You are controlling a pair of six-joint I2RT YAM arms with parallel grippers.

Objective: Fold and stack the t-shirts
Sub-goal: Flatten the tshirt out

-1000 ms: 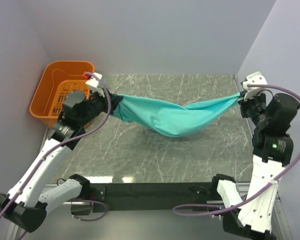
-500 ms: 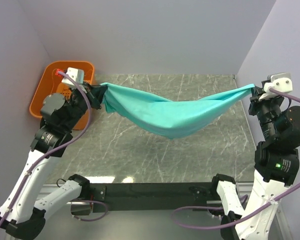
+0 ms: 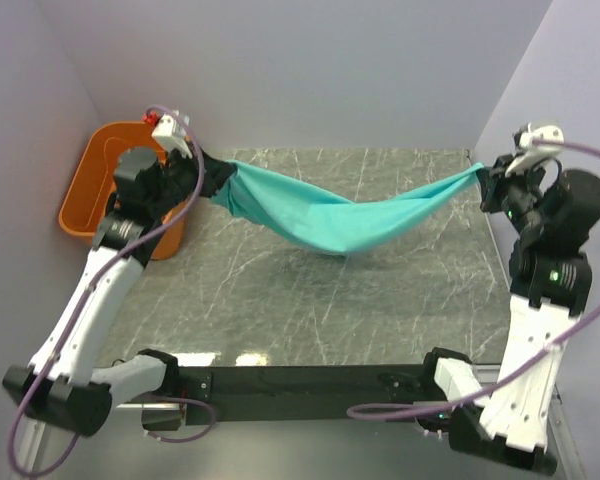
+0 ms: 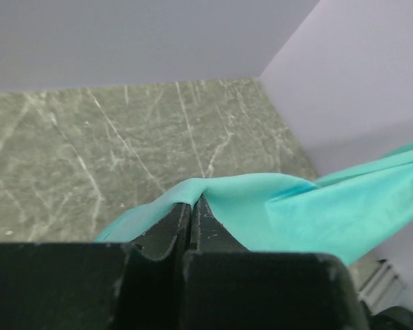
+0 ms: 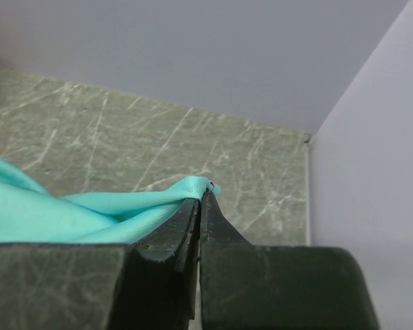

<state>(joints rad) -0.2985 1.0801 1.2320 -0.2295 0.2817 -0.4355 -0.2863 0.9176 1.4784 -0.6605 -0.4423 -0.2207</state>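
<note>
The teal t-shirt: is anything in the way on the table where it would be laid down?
Nothing visible. The t-shirt hangs between the left fingers and right fingers, both pinched on it, over bare table. The orange basket sits off at the far left corner.

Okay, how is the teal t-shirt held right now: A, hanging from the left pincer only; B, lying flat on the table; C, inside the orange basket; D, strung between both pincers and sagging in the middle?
D: the left pincer and the right pincer each clamp one end of the t-shirt, whose middle sags between them.
</note>
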